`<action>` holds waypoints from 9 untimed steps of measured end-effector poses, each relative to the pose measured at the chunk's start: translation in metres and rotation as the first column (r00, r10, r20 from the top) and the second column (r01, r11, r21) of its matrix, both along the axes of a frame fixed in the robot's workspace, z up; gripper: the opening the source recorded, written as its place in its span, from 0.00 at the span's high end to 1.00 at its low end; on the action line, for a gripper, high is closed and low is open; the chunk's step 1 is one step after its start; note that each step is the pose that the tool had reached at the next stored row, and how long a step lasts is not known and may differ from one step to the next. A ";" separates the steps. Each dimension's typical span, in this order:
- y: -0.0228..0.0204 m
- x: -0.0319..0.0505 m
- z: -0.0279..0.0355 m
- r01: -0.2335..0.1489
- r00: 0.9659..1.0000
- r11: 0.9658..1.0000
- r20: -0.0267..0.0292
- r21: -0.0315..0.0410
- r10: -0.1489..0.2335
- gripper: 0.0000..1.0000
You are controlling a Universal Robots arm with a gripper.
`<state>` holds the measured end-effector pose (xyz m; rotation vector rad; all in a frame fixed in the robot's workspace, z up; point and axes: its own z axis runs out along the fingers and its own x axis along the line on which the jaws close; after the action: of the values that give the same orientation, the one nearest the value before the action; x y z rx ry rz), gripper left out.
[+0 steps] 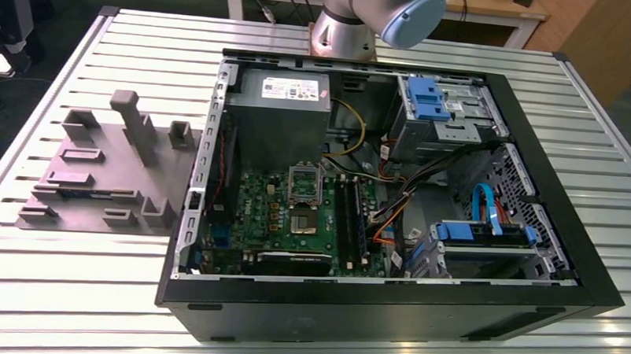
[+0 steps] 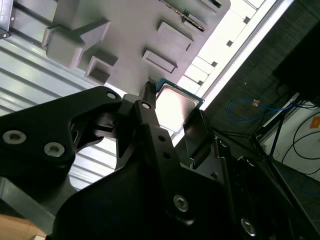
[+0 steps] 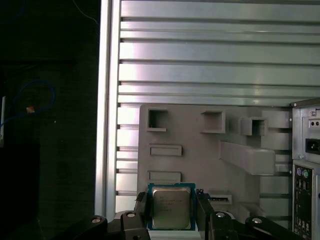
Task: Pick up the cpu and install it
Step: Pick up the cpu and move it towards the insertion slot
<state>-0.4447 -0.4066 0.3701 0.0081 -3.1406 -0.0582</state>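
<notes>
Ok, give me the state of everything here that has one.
cpu, held between the jaws, metal top showing.
gripper, jaws shut on the cpu.
computer case, lying on its side, side panel off, insides exposed.
socket frame, looks flipped open.

Open PC case [image 1: 395, 313] beside grey jig tray [image 1: 105, 170], on slatted tbl [image 1: 70, 286].

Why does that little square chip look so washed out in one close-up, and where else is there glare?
In the second wrist view, glare whitens the small square silver-grey metal cpu, gripped by the black gripper, itself dark; in the first wrist view, the ribbed aluminium table shines in bright bands; the exterior view has bright spots on the table too.
</notes>
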 end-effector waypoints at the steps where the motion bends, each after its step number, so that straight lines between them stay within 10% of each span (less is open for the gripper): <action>1: 0.0000 0.0000 0.0002 0.000 1.000 1.000 0.000 0.000 0.000 0.53; 9: 0.0000 0.0000 0.0021 0.000 1.000 1.000 0.000 0.000 0.000 0.53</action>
<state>-0.4447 -0.4066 0.3722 0.0080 -3.1407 -0.0582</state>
